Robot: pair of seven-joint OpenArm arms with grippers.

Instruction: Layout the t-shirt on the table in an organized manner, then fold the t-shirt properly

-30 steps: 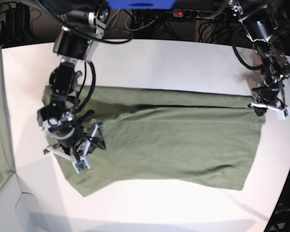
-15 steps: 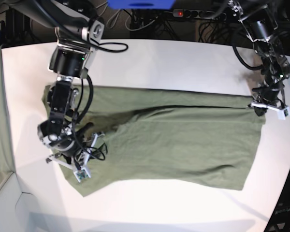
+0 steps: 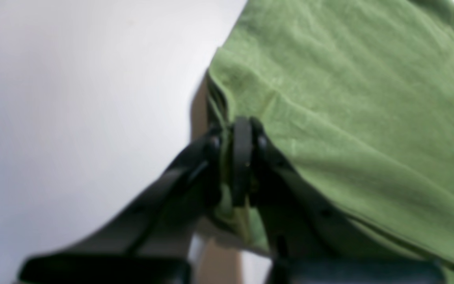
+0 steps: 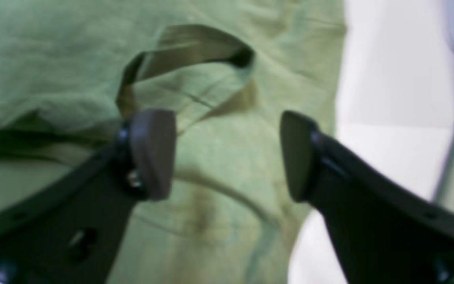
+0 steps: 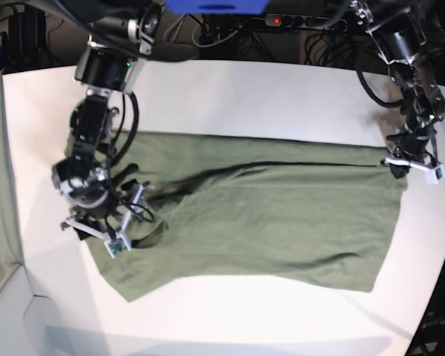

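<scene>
Olive t-shirt (image 3: 349,118) edge vanishes inside the clamped left hand (image 3: 242,161).

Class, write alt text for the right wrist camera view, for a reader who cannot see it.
The right gripper hangs open just above the olive-green t-shirt, its two dark fingers spread apart with nothing between them. Behind them the shirt's collar stands up in a loop, and the white table shows to the right.

Tangled black cables (image 5: 230,33) and a power strip (image 5: 304,21) beyond the far edge.
</scene>
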